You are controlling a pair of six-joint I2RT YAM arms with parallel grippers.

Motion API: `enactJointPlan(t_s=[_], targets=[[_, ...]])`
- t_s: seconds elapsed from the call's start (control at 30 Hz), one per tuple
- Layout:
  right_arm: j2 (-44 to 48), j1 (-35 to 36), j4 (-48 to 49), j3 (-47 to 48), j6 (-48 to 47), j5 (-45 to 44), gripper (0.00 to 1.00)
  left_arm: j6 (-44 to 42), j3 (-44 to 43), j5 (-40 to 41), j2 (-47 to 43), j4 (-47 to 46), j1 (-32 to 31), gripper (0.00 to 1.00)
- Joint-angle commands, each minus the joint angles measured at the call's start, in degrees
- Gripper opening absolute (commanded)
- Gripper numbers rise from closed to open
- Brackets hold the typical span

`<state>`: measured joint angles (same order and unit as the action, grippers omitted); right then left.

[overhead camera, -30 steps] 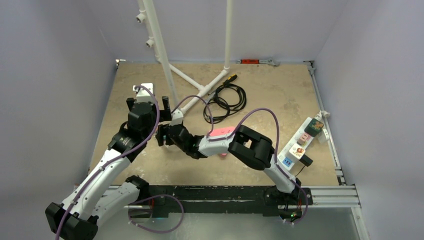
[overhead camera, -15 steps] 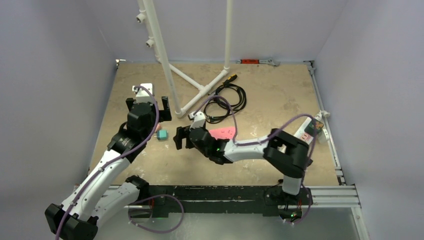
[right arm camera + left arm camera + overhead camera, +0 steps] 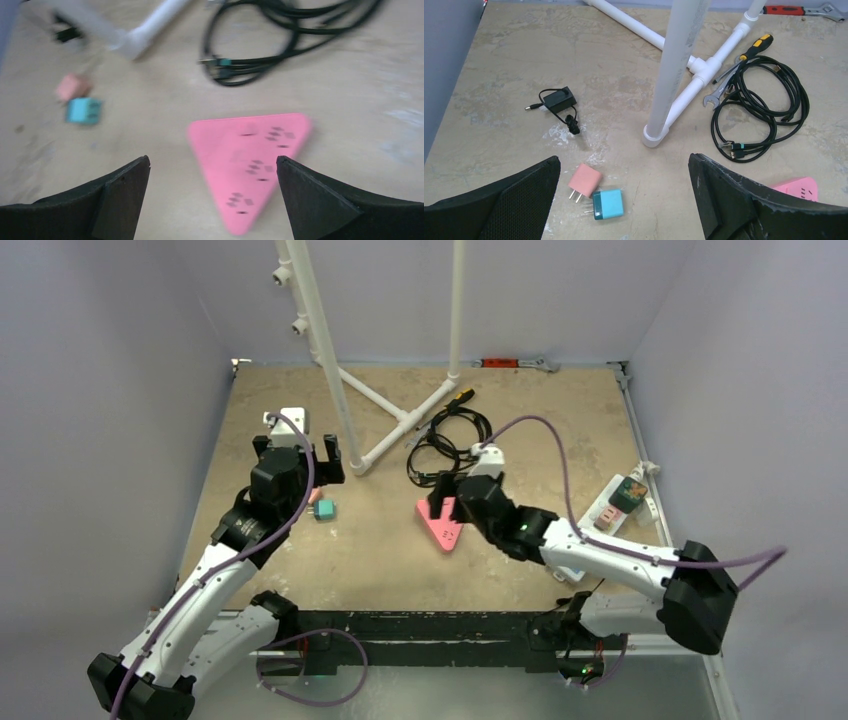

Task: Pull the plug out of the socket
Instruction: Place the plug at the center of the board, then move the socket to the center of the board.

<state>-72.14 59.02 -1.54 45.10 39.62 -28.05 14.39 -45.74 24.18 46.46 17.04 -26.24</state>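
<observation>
I am keeping the white-and-black left arm [image 3: 215,575] reaching forward along the left side, with the black 2-finger left gripper [image 3: 624,162] angling downward and standing wide apart, gripping nothing. I am stretching the white-and-black right arm [image 3: 600,552] low and leftward from its elbow at far right, with the right gripper [image 3: 212,160] tilting down, spread wide and empty.

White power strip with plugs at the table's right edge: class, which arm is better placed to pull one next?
Right, probably. The white power strip lies by the right arm, and the right gripper is open over the pink socket. The left gripper is open but far across the table.
</observation>
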Motion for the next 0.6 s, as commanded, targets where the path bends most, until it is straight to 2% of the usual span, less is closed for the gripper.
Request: enactJointPlan(t_s=[0.0,0.33,0.57], targets=[[5.85,-9.18,-14.74,-2.62,3.8,-5.55,0.99,0.72,0.16,-1.61,-0.81,-1.26,0.49,0.99],[7.48,-40.15,-13.05,-2.47,-0.75,-5.43,0.99,1.03,0.41,-4.18,-1.8,-1.1,0.49,0.99],[10.68,-54.29,-16.09,-3.23,-0.07,-11.09,0.99,1.35,0.21,-5.7,-0.82,-1.04,0.49,0.99]])
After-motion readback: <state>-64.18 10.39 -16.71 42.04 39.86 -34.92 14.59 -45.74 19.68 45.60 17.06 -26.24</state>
